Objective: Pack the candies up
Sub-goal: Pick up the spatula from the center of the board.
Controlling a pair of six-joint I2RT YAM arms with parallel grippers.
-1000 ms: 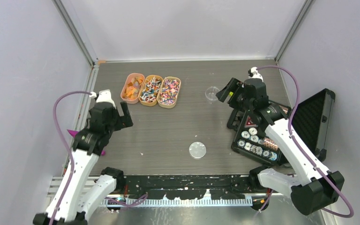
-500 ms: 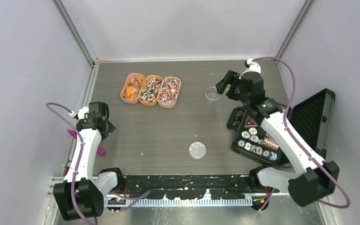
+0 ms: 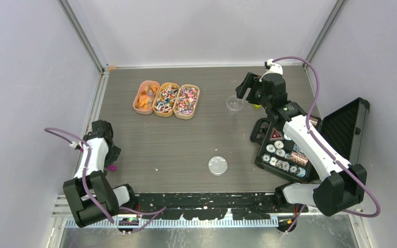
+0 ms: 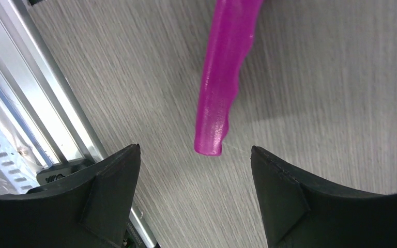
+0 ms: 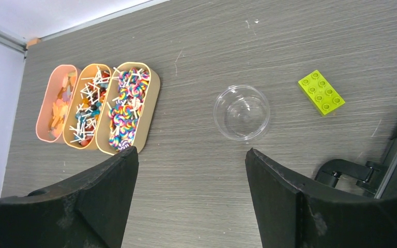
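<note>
The candies fill three oval trays at the back left: orange ones in the pink tray [image 3: 146,96] [image 5: 57,103], mixed ones in the middle tray [image 3: 165,99] [image 5: 90,106] and the right tray [image 3: 186,101] [image 5: 126,108]. A magenta scoop handle [image 4: 222,77] [image 3: 112,168] lies by the table's left edge. My left gripper [image 4: 194,150] [image 3: 109,155] is low over it and open, its jaws on either side of the handle's end without touching. My right gripper [image 5: 191,151] [image 3: 247,89] hangs open and empty above a clear round cup [image 5: 241,112] [image 3: 234,104].
A clear lid [image 3: 217,165] lies near the front middle. A black case of poker chips [image 3: 284,155] stands open at the right, its lid [image 3: 349,129] raised. A yellow-green brick [image 5: 321,92] lies beside the cup. An aluminium rail [image 4: 41,119] runs along the left edge.
My left arm has swung toward the front and down to the left edge over the magenta handle, its jaws narrowing a little. My right arm has moved toward the back, above the cup.
</note>
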